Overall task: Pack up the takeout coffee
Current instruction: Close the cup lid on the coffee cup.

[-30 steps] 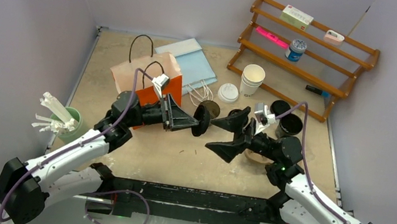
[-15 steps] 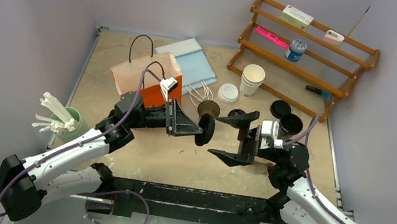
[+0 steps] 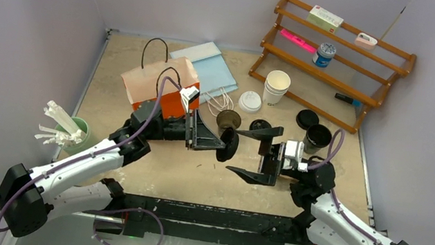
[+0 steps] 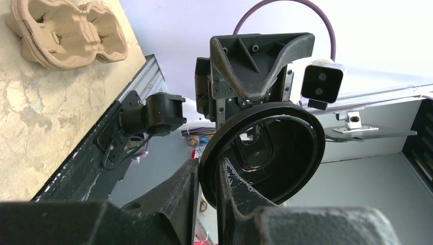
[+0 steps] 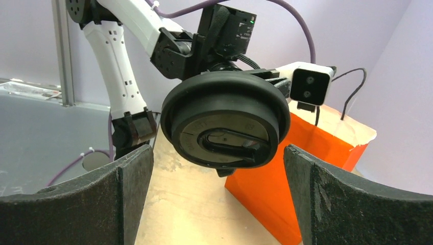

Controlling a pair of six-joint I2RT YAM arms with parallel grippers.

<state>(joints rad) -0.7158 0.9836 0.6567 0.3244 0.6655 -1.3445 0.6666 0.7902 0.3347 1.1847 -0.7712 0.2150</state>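
My left gripper (image 3: 223, 144) is shut on the rim of a round black lid (image 3: 229, 145), holding it on edge above the table's middle. In the left wrist view the lid (image 4: 270, 148) stands between my fingers (image 4: 176, 196), its hollow underside showing. My right gripper (image 3: 254, 154) is open and level, right in front of the lid. Its two fingers (image 5: 127, 178) stand wide on either side of the lid (image 5: 224, 122) without touching it. A black cup (image 3: 318, 136) and a second black lid (image 3: 307, 118) sit behind the right arm. Another dark cup (image 3: 228, 119) stands behind the held lid.
An orange paper bag (image 3: 167, 92) stands open behind the left arm. The brown pulp carrier (image 4: 66, 33) lies on the table. Stacked white cups (image 3: 276, 87), a white lid (image 3: 249, 101), a wooden rack (image 3: 335, 55) and a green cup of white sticks (image 3: 70, 130) are around.
My left gripper carried the lid slightly right and nearer. My right gripper rolled from a tilted pose to level, and now faces the lid with its fingers still wide.
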